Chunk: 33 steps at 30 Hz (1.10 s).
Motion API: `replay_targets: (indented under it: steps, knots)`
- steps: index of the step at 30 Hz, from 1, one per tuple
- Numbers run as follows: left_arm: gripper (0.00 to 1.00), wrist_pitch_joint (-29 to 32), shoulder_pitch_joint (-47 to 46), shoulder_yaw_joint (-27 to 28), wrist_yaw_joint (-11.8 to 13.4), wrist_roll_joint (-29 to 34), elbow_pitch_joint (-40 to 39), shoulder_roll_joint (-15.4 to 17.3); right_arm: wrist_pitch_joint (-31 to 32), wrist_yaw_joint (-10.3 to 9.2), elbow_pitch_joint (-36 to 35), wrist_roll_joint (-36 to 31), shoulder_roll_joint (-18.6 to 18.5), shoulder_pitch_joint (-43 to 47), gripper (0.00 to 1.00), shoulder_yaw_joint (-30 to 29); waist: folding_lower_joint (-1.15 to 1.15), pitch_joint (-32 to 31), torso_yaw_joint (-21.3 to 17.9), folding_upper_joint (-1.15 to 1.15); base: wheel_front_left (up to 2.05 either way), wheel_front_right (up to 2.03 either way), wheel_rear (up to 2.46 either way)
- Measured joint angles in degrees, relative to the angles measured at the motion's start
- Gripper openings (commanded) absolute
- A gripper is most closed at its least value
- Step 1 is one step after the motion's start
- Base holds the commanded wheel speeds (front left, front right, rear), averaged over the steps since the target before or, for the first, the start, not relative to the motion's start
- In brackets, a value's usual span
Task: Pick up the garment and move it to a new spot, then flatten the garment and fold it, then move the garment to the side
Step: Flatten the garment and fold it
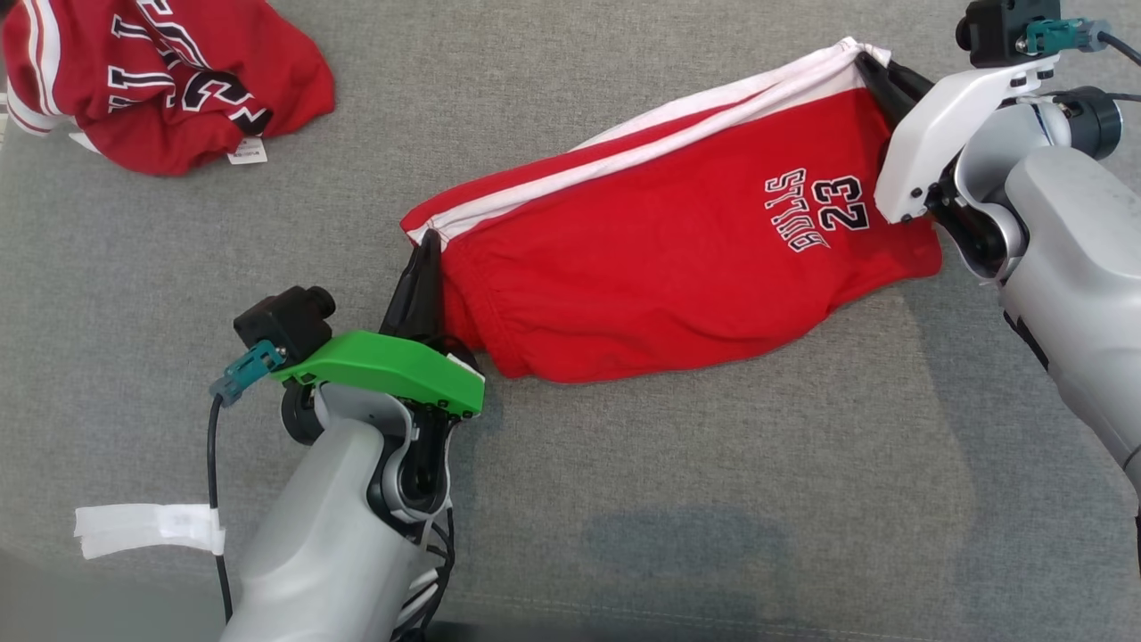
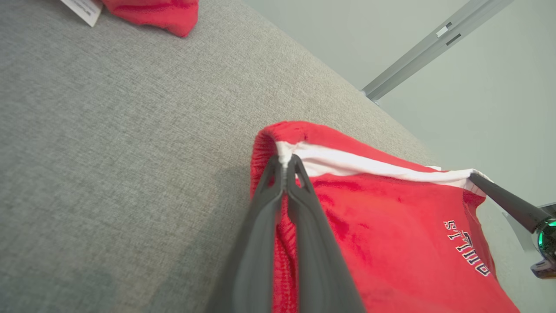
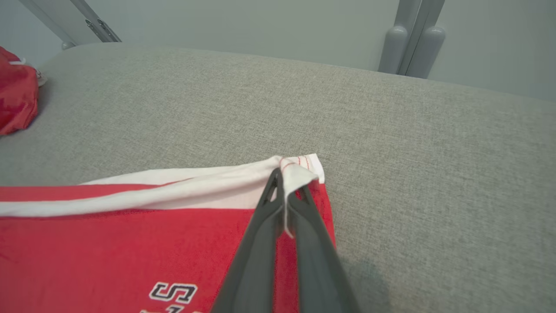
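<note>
Shorts (image 1: pixel 677 267) stretched across the bench (image 1: pixel 624 499) — left gripper (image 1: pixel 429 239) and right gripper (image 1: pixel 865 62) each clamped shut on a white-striped corner; pulling tauter could slip a hem free.

**Left wrist view.** My left gripper (image 2: pixel 285 164) rises from the bottom centre, its jaws pressed together on the white-trimmed corner of the red garment (image 2: pixel 391 230). The cloth spreads toward the lower right, with dark lettering near the right edge. At right, the right gripper (image 2: pixel 486 184) meets the garment's far white corner; its fingers read as one dark bar, so it appears to pinch there. The grey fabric surface (image 2: pixel 108 152) occupies the left half. At upper left lies a second red garment (image 2: pixel 160 13) with a white tag (image 2: pixel 82 6). At upper right are a pale wall (image 2: pixel 478 87) and a metal rail (image 2: pixel 434 39).
</note>
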Motion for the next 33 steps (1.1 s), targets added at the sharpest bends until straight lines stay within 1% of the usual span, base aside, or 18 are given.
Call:
replay_targets:
  steps: [1,2,3,4,5,6,7,11,15,21,24,27,33]
  knots:
    - [0.0,0.0,-0.08,-0.13,0.07,0.01,-0.08,-0.01,-0.44,0.0,0.62,0.14,0.12,-0.42,0.47,0.56,0.0,0.04,0.08,0.0,0.0,0.0,0.0]
    - [0.01,0.0,-0.13,-0.18,0.32,0.15,-0.23,-0.01,-1.02,0.0,1.36,0.26,0.22,-0.87,0.85,1.05,0.0,0.06,0.15,0.0,0.0,0.0,0.0]
    - [0.09,0.0,-0.16,-0.21,0.42,0.38,-0.4,0.0,-1.46,0.0,1.98,0.59,0.34,-1.37,1.0,1.51,0.0,0.06,0.22,0.0,0.0,0.0,0.0]
    - [0.32,0.0,-0.18,-0.33,0.49,0.94,-0.38,0.0,-2.2,0.0,2.49,0.81,0.47,-1.8,1.0,1.88,0.0,0.05,0.29,0.0,0.0,0.0,0.0]
    - [0.46,0.0,-0.18,-0.4,0.67,1.44,-0.4,-0.01,-2.82,0.0,3.07,1.08,0.65,-2.21,1.0,2.27,0.0,0.04,0.34,0.0,0.0,0.0,0.0]
    - [0.78,0.0,-0.18,-0.4,0.7,1.67,-0.44,-0.01,-3.22,0.0,3.54,1.32,0.9,-2.52,1.0,2.66,0.0,-0.01,0.36,0.0,0.0,0.0,0.0]
    - [1.0,0.0,-0.17,-0.44,0.71,1.88,-0.47,0.0,-3.63,0.0,4.01,1.64,1.2,-2.68,1.0,3.1,0.0,-0.08,0.36,0.0,0.0,0.0,0.0]
    - [1.0,0.0,0.15,-0.65,0.93,4.47,-0.87,0.18,-5.04,0.0,4.79,3.11,1.47,-2.91,1.0,4.85,0.0,-0.55,0.25,0.0,0.0,0.0,0.0]
    - [1.0,0.0,1.44,-0.6,1.53,6.88,-2.1,1.81,-6.38,0.0,4.48,4.94,0.68,-3.2,1.0,6.68,0.0,-1.34,-0.17,0.0,0.0,0.0,0.0]
    - [1.0,-0.01,4.82,1.37,2.91,11.09,-7.68,4.68,-7.27,0.0,3.11,7.35,-1.57,-2.59,1.0,9.83,-0.01,-3.23,-1.26,-0.01,0.0,0.0,0.0]
    - [1.0,0.0,6.28,2.59,3.01,12.16,-10.31,5.17,-7.43,0.0,2.7,8.43,-2.16,-2.03,1.0,10.76,0.0,-4.07,-1.65,-0.01,0.0,0.0,0.0]
    - [1.0,0.0,8.18,3.45,3.81,15.4,-13.89,6.02,-7.8,0.0,2.3,9.7,-2.66,-0.54,1.0,12.01,-0.01,-5.58,-2.17,-0.01,0.0,0.0,0.0]
    - [1.0,0.0,12.26,4.82,5.38,18.8,-18.56,7.27,-8.33,0.0,2.09,12.35,-3.25,2.45,1.0,14.18,-0.01,-9.17,-2.89,-0.01,0.0,0.0,0.0]
